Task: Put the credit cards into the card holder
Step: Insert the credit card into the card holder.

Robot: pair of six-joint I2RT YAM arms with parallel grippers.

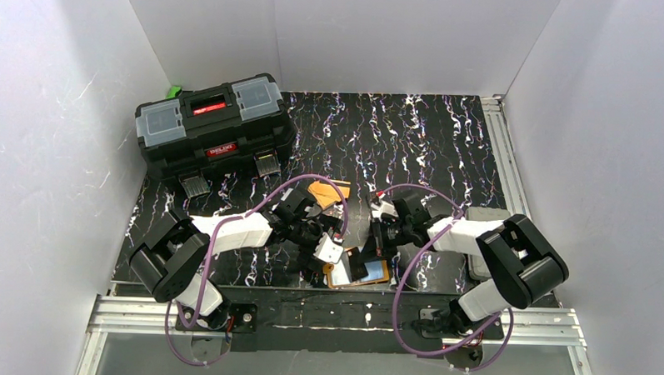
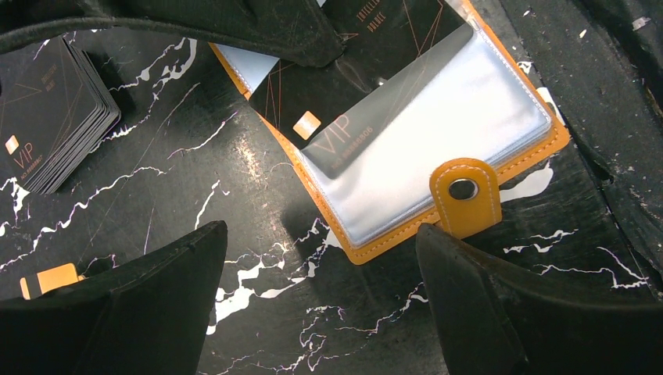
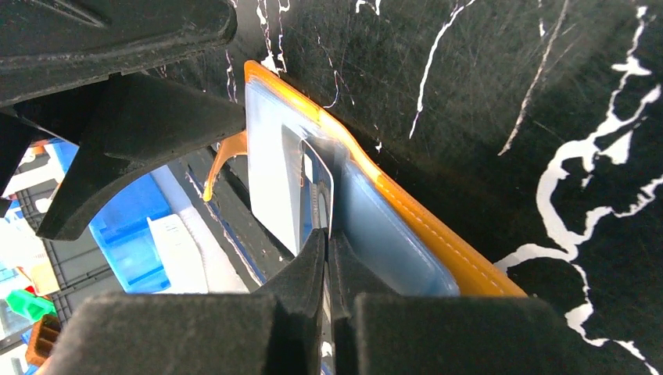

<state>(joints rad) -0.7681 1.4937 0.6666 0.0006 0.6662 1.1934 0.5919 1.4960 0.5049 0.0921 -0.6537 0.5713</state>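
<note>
Right fingers (image 3: 301,273) pinch black card (image 2: 336,70) in card holder (image 2: 465,207); left fingers (image 2: 156,297) hover spread.

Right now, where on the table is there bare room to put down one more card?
The far right of the table is bare, between the toolbox and the right wall. The near middle is crowded: the left gripper, the right gripper, the card holder and loose cards sit close together.

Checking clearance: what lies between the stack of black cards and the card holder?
Only bare marbled tabletop between stack and card holder, left wrist view.
</note>
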